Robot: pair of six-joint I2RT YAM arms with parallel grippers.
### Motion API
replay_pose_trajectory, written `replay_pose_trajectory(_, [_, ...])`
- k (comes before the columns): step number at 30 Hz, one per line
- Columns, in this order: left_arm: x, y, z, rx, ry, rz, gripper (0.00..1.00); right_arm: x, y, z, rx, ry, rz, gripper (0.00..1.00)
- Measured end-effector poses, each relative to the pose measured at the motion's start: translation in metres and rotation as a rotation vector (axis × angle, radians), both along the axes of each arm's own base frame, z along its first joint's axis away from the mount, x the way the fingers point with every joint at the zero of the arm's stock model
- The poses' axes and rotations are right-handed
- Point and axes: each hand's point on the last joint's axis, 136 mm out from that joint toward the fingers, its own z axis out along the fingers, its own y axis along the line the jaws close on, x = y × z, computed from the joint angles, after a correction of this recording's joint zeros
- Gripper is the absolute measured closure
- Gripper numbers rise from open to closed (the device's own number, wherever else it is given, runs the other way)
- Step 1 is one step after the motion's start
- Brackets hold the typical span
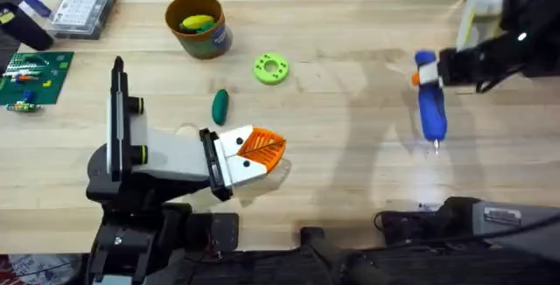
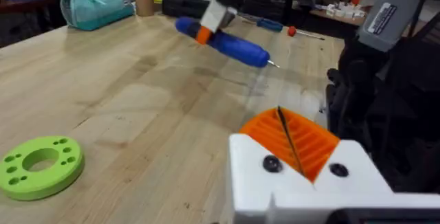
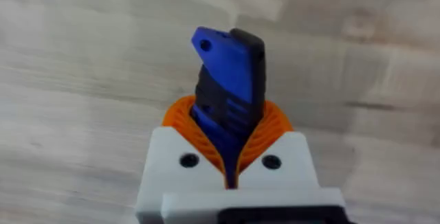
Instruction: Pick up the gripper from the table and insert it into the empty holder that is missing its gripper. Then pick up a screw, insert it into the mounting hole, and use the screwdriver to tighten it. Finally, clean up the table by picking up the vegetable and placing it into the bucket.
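Count first: I see one screwdriver, one vegetable, one bucket and one green ring disc on the desk. My right pincer is pinched on the screwdriver near its upper end, holding it above the desk at right with the metal bit pointing toward my side; the right wrist view shows the blue body clamped between the orange ribbed pads. My left pincer is pressed together with nothing between its pads, and it sits above the desk, lower left of centre. The bucket stands near the far edge and holds something yellow and green. A clear parts box sits at the far left corner, contents too small to tell. The vegetable lies on the bare desk between the bucket and my left pincer, just left of the disc. Open wood spans the middle, between the disc and the screwdriver.
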Motion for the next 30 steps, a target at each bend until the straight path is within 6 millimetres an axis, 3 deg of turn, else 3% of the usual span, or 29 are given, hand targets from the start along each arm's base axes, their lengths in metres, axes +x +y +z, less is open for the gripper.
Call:
replay_pose_trajectory(6, [0.000,0.000,0.000,0.000,0.000,0.000,0.990,0.024,0.050,0.073,0.067,-0.217,0.140,0.974])
replay_pose_trajectory(13, [0.000,0.000,0.000,0.000,0.000,0.000,0.990,0.022,0.118,0.143,0.184,-0.377,0.285,0.974])
replay_pose_trajectory(18, [0.000,0.000,0.000,0.000,0.000,0.000,0.990,0.005,0.156,0.178,0.250,-0.448,0.357,0.974])
replay_pose_trajectory(23, [0.000,0.000,0.000,0.000,0.000,0.000,0.990,-0.018,0.187,0.201,0.328,-0.491,0.412,0.974])
replay_pose_trajectory(30, [0.000,0.000,0.000,0.000,0.000,0.000,0.990,-0.059,0.212,0.242,0.412,-0.594,0.487,0.974])
